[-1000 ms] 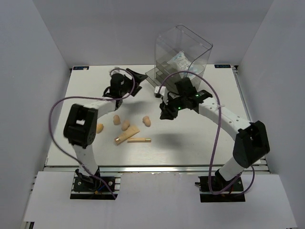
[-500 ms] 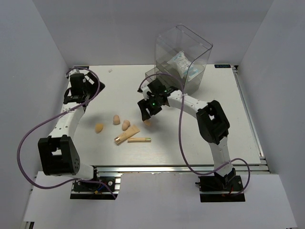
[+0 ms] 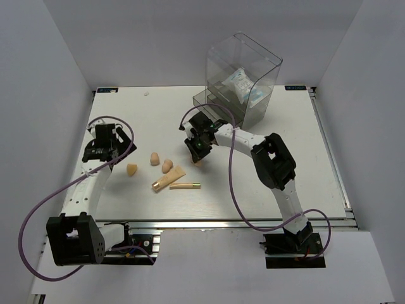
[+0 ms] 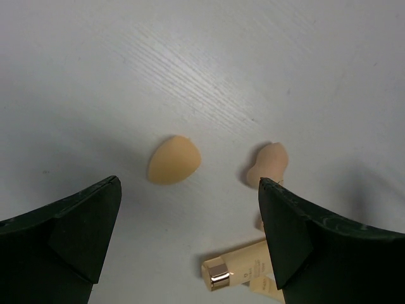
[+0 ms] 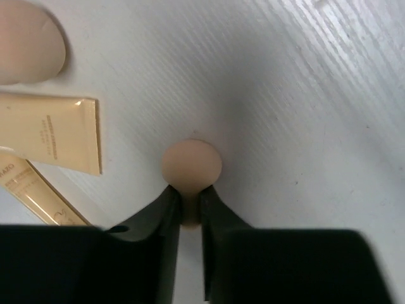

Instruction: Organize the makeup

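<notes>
The left gripper (image 4: 190, 195) has been swung left from nearer the middle of the table (image 3: 285, 183) toward the loose makeup, and the right gripper (image 5: 190, 197) has been brought down a touch onto its sponge.

Nearest the bases, the gold stick (image 3: 185, 186) is seen lying flat, with the beige tube (image 3: 168, 179) just behind it; whether they touch cannot be told. A little farther out, the leftmost sponge (image 4: 174, 159) is framed between the left fingers, which are spread wide and hold nothing. No contact is made there. The second sponge (image 3: 154, 159) and the third sponge (image 3: 167, 166) are found between it and the tube, near each other.

Farther right, the fourth sponge (image 5: 191, 161) is pinched at its narrow end by the right fingers, clenched tight, and appears to be low against the table. At the far edge the clear drawer box (image 3: 243, 69) is stood, and the white packets (image 3: 239, 85) are already held inside it.

Trouble could be expected from that narrow pinch. Only the soft tip is gripped, so the sponge could be squeezed out or dropped once lifted and carried. On the left, the egg-shaped sponge could be nudged and sent rolling toward its neighbours if the fingers are lowered off-centre.
</notes>
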Action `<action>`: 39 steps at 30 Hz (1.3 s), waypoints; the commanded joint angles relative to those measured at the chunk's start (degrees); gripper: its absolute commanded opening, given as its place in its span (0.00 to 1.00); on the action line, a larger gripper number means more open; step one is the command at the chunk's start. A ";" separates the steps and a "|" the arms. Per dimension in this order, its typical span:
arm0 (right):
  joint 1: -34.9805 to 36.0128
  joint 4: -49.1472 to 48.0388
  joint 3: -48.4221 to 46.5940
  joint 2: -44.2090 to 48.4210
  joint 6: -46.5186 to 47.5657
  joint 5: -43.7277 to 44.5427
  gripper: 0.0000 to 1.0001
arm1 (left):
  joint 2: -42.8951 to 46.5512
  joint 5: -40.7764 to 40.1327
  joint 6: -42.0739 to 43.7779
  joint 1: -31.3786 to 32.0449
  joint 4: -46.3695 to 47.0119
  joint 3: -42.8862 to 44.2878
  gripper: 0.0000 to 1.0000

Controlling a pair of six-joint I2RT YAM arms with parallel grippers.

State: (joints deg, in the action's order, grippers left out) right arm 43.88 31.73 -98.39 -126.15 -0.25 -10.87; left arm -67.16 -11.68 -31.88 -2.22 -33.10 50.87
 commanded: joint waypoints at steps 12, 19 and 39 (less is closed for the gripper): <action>-8.10 -12.74 -4.00 11.98 28.73 15.42 0.00 | -0.69 -0.09 -8.20 0.02 4.80 -9.65 0.98; -12.23 -10.20 -9.27 6.80 28.37 21.33 0.11 | -2.11 0.78 -4.51 0.02 6.29 -9.91 0.98; -13.55 -3.77 -9.81 12.50 27.76 7.03 0.60 | -4.03 -1.50 -1.26 0.02 7.53 -11.15 0.92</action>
State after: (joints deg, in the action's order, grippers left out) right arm 30.74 28.86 -107.85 -120.92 28.03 3.22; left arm -70.54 -11.51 -34.63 -2.22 -26.68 39.07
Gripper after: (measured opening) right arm 0.603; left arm 0.942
